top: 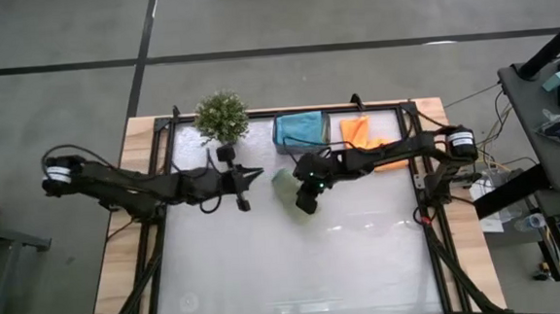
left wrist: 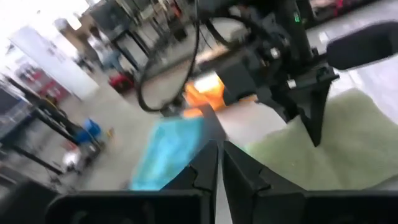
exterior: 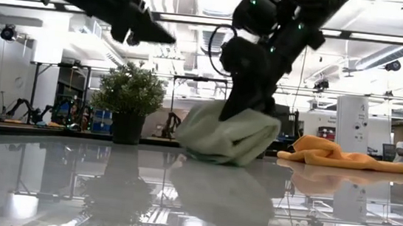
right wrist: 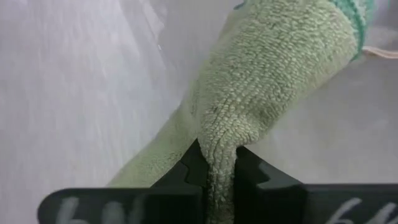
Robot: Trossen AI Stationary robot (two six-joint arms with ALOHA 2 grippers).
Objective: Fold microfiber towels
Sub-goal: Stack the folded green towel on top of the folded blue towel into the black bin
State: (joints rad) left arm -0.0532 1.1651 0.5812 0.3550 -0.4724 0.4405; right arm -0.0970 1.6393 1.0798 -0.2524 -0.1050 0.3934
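Right wrist view settles it — my right gripper [right wrist: 217, 165] is pinched down on a fold of the light green towel [right wrist: 273, 68], terry pile bunched between the two fingers, almost no gap. Grip is on a gathered ridge of cloth, not a clean corner, as far as I can tell.

High view: the right gripper [top: 305, 199] sits near the middle of the table [top: 297, 273], a bit toward the far edge. The green towel [top: 284, 184] is a crumpled lump, touching the surface. Low view shows it part lifted, lower bulk [exterior: 221, 137] slumped on the tabletop.

Left gripper [top: 247, 176] hangs just beside the lump on its left, fingers closed, holding nothing.

Handling, my read: light, limp, no stiffness — it will drape and drag rather than slide flat, and the glossy top gives little friction to pull against. Better to take hold at a hemmed corner; a darker green hem [right wrist: 360, 18] shows at the far end of the cloth.

Orientation: no real long axis now. The lump runs roughly from my pinch down and away to the table.

Other towels: teal-blue towel [top: 299, 127] and orange towel [top: 368, 137] at the far edge, right of the plant [top: 221, 117].
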